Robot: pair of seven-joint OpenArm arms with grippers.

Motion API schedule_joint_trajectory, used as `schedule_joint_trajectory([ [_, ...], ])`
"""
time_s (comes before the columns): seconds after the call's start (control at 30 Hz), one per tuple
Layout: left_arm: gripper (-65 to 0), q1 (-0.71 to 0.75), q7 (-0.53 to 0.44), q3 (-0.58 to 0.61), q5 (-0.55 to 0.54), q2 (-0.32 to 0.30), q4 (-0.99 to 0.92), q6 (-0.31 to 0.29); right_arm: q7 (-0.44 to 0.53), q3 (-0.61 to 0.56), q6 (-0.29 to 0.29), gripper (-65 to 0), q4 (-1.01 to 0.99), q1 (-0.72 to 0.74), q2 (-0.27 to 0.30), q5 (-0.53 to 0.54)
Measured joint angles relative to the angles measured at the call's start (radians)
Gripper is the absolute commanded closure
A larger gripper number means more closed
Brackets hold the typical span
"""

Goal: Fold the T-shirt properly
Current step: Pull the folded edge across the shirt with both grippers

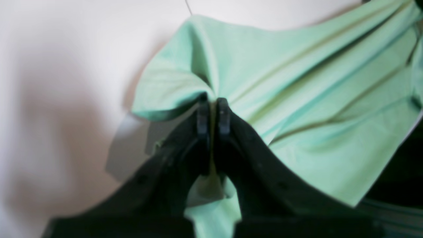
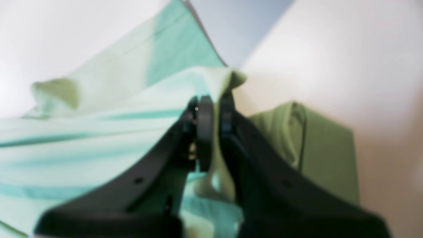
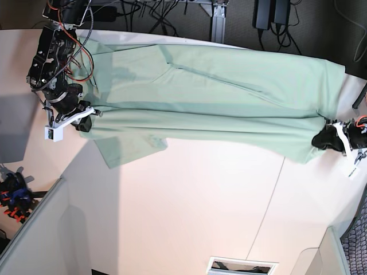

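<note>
Here the pale mint-green cloth T-shirt (image 3: pixel 218 100) lies stretched across the far side of the white desk (image 3: pixel 189 200). The left hand (image 1: pixel 213 109) pinches its fabric near the right edge. The right hand (image 2: pixel 214 110) grips it by the left edge.

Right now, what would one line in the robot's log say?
left gripper: shut on shirt | right gripper: shut on shirt | shirt: stretched between them over table | fold: not yet done

Plain pale mint-green T-shirt (image 3: pixel 218 97), no pattern, over white table (image 3: pixel 189 195); black grippers, left (image 1: pixel 213 114) and right (image 2: pixel 214 112), at its edges.
</note>
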Motion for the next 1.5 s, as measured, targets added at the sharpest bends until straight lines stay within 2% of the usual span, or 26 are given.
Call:
schedule_joint_trajectory([
  [0.2,0.0,0.061,0.003,0.0,-0.016,-0.003,0.036,-0.001,0.004,0.0,-0.001,0.0,0.018,-0.051,0.002,0.002],
  [0.23,0.0,0.064,-0.006,0.0,-0.015,-0.003,0.036,0.0,0.003,0.0,-0.001,-9.7,0.018,-0.057,0.002,0.002],
  [0.3,0.0,0.063,-0.008,0.0,-0.01,-0.003,0.036,0.0,0.004,0.001,-0.005,-34.9,0.018,-0.065,0.002,-0.01],
  [0.33,0.0,0.063,-0.008,0.0,-0.008,-0.003,0.036,0.0,0.005,0.002,-0.005,-43.2,0.018,-0.068,0.002,-0.011],
  [0.37,0.0,0.063,-0.008,0.0,-0.006,-0.003,0.036,0.0,0.005,0.003,-0.006,-44.6,0.018,-0.068,0.002,-0.011],
  [0.57,0.0,0.064,-0.008,0.0,-0.002,0.006,0.036,0.0,0.038,0.068,-0.008,-44.5,0.052,-0.065,0.0,-0.009],
  [0.7,0.0,0.063,-0.009,0.0,-0.003,0.016,0.036,0.002,0.036,0.079,-0.027,-44.5,0.03,0.01,-0.008,-0.006],
  [0.83,0.0,0.066,-0.006,0.0,0.004,0.022,0.037,0.002,0.056,0.076,-0.024,-44.5,-0.08,0.147,-0.043,-0.019],
  [0.93,0.0,0.066,-0.004,0.0,0.009,0.027,0.037,0.003,0.088,0.069,-0.029,-44.5,-0.237,0.233,-0.069,-0.093],
  [1.1,0.0,0.066,-0.003,0.0,0.013,0.027,0.037,0.002,0.129,-0.006,-0.032,-44.5,-0.435,0.296,-0.073,-0.114],
  [1.37,0.0,0.066,-0.004,0.0,0.013,0.027,0.037,0.002,0.143,-0.18,-0.027,-44.4,-0.431,0.307,-0.109,-0.144],
  [1.4,0.0,0.066,-0.004,0.0,0.013,0.027,0.037,0.002,0.146,-0.188,-0.027,-41.8,-0.431,0.308,-0.115,-0.154],
  [1.43,0.0,0.066,-0.003,0.0,0.013,0.027,0.037,0.002,0.149,-0.193,-0.024,-35.4,-0.431,0.31,-0.123,-0.176],
  [1.5,0.0,0.066,0.004,0.0,0.013,0.027,0.037,0.002,0.167,-0.193,-0.024,-14.5,-0.431,0.31,-0.139,-0.222],
])
